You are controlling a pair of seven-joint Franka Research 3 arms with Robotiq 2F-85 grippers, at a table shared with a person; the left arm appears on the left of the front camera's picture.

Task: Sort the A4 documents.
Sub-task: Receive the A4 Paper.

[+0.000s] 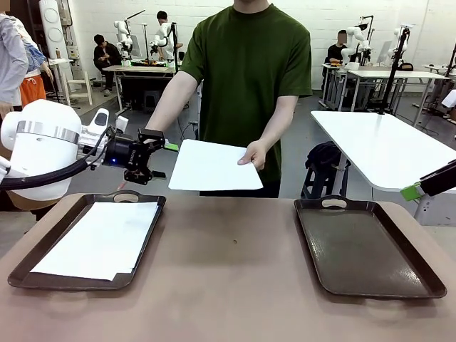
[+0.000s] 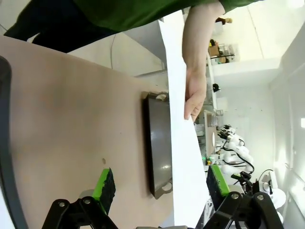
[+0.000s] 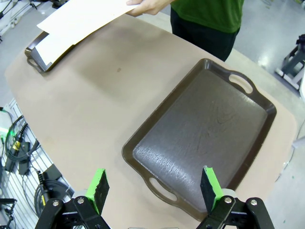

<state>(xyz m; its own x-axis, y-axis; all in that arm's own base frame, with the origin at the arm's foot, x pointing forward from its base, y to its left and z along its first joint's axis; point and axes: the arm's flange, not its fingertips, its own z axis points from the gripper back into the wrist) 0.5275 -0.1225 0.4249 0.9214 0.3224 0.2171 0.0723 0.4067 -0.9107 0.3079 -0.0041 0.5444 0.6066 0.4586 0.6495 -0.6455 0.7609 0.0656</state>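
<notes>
Handover stage. The person's hand (image 1: pixel 254 154) holds out a sheet of paper (image 1: pixel 214 166) above the table's far edge. The left gripper (image 1: pixel 158 158), fingers spread wide, sits just beside the sheet's near-left edge, apparently not yet gripping. Paper (image 1: pixel 100 239) already lies in the left tray (image 1: pixel 43 249); how many sheets is unclear. The right tray (image 3: pixel 209 129) is bare, with the right gripper (image 3: pixel 152 186) open above it.
</notes>
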